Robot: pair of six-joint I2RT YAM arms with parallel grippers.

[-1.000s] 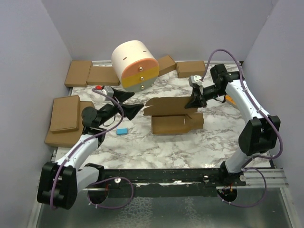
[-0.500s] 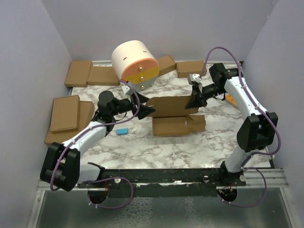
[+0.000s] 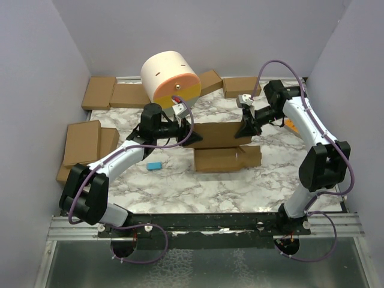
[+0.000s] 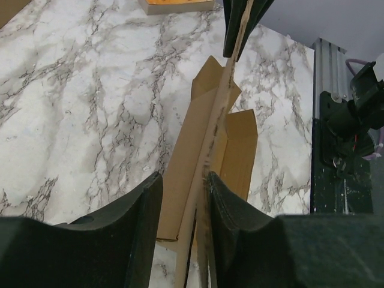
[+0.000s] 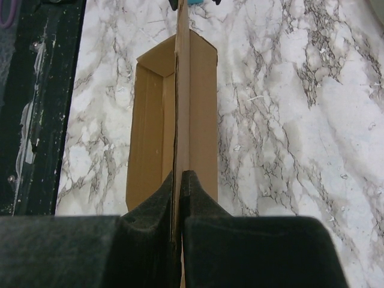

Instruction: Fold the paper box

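Observation:
The paper box (image 3: 219,133) is a brown die-cut sheet held on edge above the marble table, with its lower flap (image 3: 225,159) hanging below. My right gripper (image 3: 245,129) is shut on the sheet's right end. In the right wrist view the cardboard (image 5: 180,90) runs away from the pinched jaws (image 5: 180,180). My left gripper (image 3: 191,137) straddles the left end. In the left wrist view the sheet's edge (image 4: 207,150) lies against the right finger, with a gap to the left finger (image 4: 147,204), so the gripper (image 4: 183,192) is open around it.
A round white and orange drum (image 3: 170,81) stands at the back behind the sheet. Flat brown boxes lie along the back wall (image 3: 114,93) (image 3: 240,86) and in a stack at the left (image 3: 84,144). A small blue block (image 3: 154,165) lies near the left arm.
The left arm swung right to the sheet's left end and its jaws narrowed around the edge. The right gripper kept its hold; the sheet stands more upright.

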